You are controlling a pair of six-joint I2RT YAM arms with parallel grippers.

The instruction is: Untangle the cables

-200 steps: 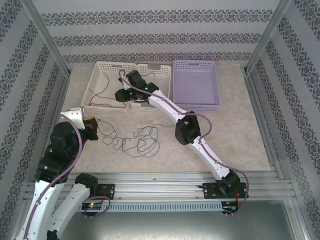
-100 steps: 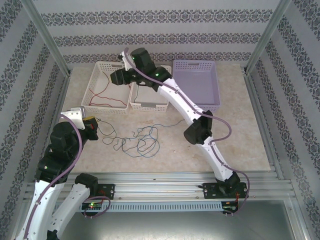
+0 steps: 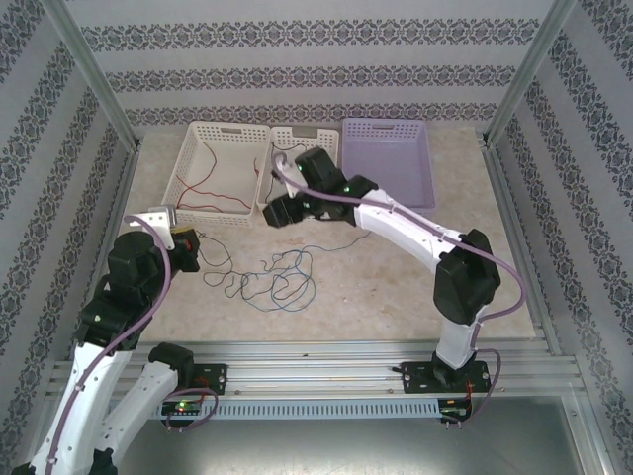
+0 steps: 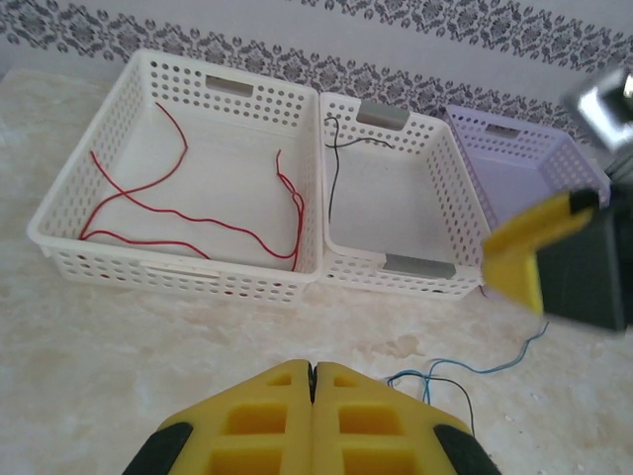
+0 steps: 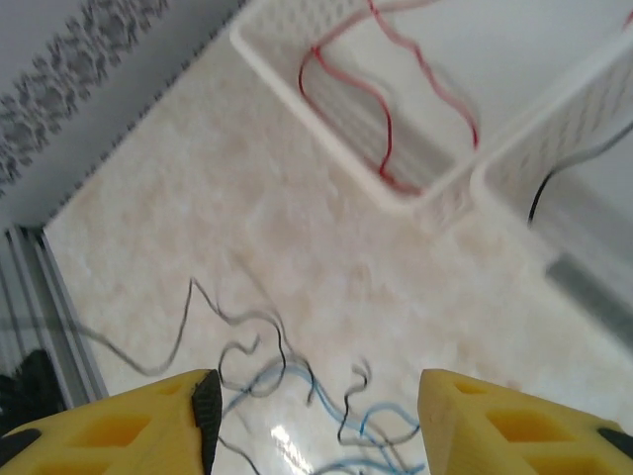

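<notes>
Right gripper [image 5: 316, 391], jaws wide apart and empty, has drawn back from above the white baskets to the middle basket's [image 4: 435, 148] near rim. Left gripper [image 4: 312, 374] stays shut; any grip is unclear. Red cable [image 4: 188, 213] lies in the left basket [image 4: 69, 188], black cable [image 4: 331, 178] in the middle basket, and the blue and black tangle [image 3: 282, 279] lies mid-table [image 3: 376, 287].

The red cable [image 4: 188, 213] lies in loose waves inside the white basket [image 4: 59, 213] ahead and left of the left pincer [image 4: 312, 376]. One black cable [image 4: 331, 178] lies in the neighbouring basket [image 4: 440, 188]. A blue cable [image 5: 282, 373] and another black cable [image 5: 182, 332] lie tangled on the tabletop [image 5: 297, 228] beneath the right pincer [image 5: 316, 406].
</notes>
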